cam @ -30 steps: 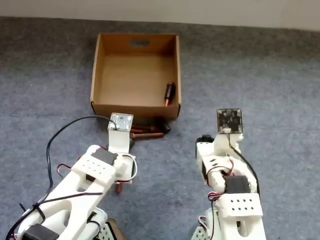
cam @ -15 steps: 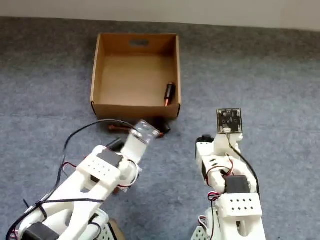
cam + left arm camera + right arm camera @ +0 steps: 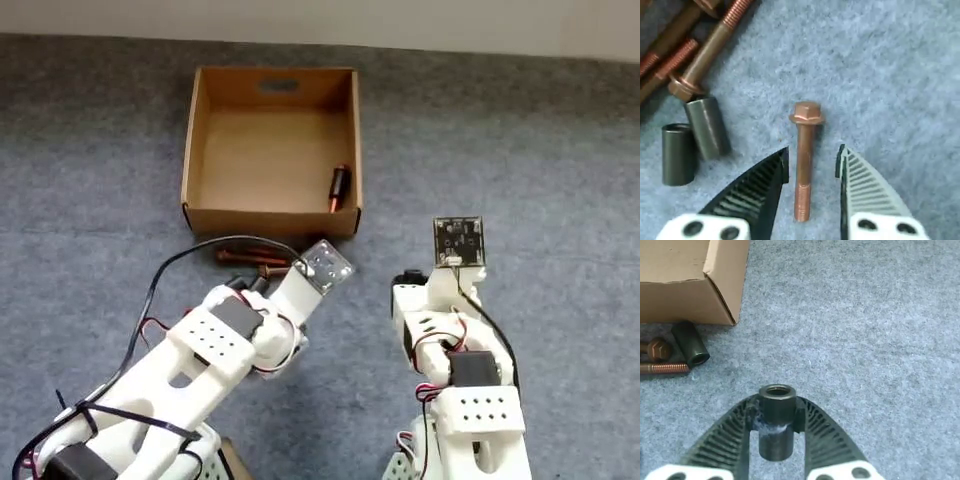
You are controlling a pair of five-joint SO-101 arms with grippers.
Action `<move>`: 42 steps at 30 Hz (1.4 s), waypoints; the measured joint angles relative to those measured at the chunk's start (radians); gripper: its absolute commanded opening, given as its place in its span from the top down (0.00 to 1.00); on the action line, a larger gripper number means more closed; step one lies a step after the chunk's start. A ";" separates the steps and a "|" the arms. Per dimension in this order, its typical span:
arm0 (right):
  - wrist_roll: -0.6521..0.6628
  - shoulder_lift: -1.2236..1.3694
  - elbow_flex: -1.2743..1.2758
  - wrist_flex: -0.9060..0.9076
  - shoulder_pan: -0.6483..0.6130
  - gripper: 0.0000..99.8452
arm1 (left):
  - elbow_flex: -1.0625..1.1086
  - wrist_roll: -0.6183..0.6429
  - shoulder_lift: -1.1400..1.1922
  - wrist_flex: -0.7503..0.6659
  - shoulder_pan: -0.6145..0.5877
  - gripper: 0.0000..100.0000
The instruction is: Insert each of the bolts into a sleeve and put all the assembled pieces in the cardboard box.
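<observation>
- A copper bolt lies flat on the grey carpet, with its hexagonal head at the end away from the left wrist camera.
- The left gripper sits low over this bolt. Its fingers are spread, one on each side of the shank, and neither touches it.
- Near the bolt, two dark sleeves lie side by side on the carpet. Just past them is a cluster of further bolts, and one of their heads is just beside the nearer sleeve.
- The right gripper is clamped on a held sleeve, whose open bore points forward out of the fingers.
- Ahead of it, a loose sleeve lies just beside a front corner of the cardboard box.
- From above, the box stands open at the far side of the carpet. One assembled piece lies inside, against the wall on the right arm's side and near the front corner.
- The left arm reaches to a spot just in front of the box. The right arm stands apart from the box.
</observation>
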 measured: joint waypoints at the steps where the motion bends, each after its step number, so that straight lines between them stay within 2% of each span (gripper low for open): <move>1: 0.000 0.000 0.000 0.000 0.000 0.99 | 0.000 0.000 0.000 -0.017 0.000 0.82; 8: 0.000 0.000 0.000 0.000 0.000 0.99 | 0.014 0.000 0.012 -0.071 0.002 0.82; 12: 0.000 0.000 0.000 0.000 0.000 0.99 | 0.008 0.000 0.121 -0.087 0.002 0.82; 18: 0.000 0.000 0.000 0.000 0.000 0.99 | -0.115 -0.003 0.313 -0.084 0.000 0.82; 24: 0.000 -0.002 0.023 0.000 -0.002 0.99 | -0.153 -0.003 0.344 -0.083 0.003 0.82; 26: 0.000 -0.002 0.023 0.000 -0.002 0.99 | -0.153 -0.003 0.344 -0.083 0.003 0.86; 30: 0.000 -0.002 0.023 0.000 -0.002 0.99 | -0.153 -0.002 0.344 -0.083 0.009 1.00; 38: 0.000 -0.002 0.023 0.000 -0.002 0.99 | -0.155 -0.005 0.347 -0.084 0.034 0.99; 42: 0.000 -0.015 0.025 0.000 -0.002 0.99 | -0.153 -0.006 0.265 -0.058 0.000 0.99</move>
